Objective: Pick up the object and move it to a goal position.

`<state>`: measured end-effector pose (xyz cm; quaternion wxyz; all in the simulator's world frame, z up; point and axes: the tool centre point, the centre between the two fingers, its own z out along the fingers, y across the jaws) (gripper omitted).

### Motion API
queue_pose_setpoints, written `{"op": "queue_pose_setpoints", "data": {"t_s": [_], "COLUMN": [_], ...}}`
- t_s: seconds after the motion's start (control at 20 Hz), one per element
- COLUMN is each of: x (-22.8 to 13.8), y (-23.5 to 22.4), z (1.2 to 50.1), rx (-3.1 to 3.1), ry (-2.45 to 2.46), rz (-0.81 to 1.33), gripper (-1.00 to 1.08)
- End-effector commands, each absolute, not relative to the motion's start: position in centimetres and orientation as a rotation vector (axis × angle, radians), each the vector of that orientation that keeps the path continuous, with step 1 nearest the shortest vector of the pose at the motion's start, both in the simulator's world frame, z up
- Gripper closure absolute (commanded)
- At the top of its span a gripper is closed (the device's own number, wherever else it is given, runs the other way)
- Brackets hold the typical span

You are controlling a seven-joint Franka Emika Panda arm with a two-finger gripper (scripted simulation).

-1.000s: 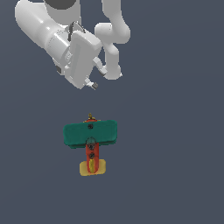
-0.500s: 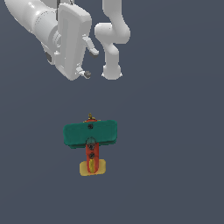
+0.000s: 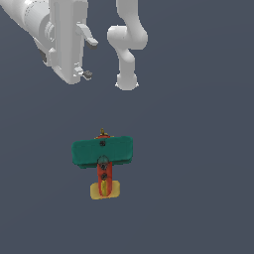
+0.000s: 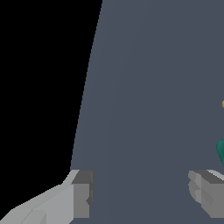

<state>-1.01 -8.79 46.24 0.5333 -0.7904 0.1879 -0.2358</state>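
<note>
The toy airplane [image 3: 102, 158] lies flat on the dark grey floor in the exterior view: teal-green wing, red-orange body, yellow tail toward the viewer, small yellow-red nose away from it. My gripper [image 3: 88, 58] hangs well above and behind it, toward the exterior view's left, apart from the airplane. In the wrist view my gripper [image 4: 140, 192] is open, its two grey fingertips [image 4: 81, 192] far apart with bare floor between them. Only a sliver of the airplane's teal wing [image 4: 221, 151] shows at that picture's edge.
The arm's white links and base [image 3: 126, 44] stand behind the airplane. The grey floor [image 3: 198, 173] ends at an edge with black beyond it [image 4: 43, 87] in the wrist view.
The hand has swung upward and toward the exterior view's left, turning more upright. The airplane has not moved.
</note>
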Motion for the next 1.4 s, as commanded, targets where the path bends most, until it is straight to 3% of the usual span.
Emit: {"op": "queue_pose_setpoints", "data": {"t_s": [0.0, 0.65, 1.35], "x": [-1.0, -0.5, 0.6], "y": [-9.5, -13.5, -17.2], "z": [46.7, 46.6, 41.8], "rx": [-1.862, -1.751, -1.659], "ry": [0.445, 0.464, 0.535], "rz": [-0.586, -0.667, -0.69], "gripper": [-0.6, -0.6, -0.6]}}
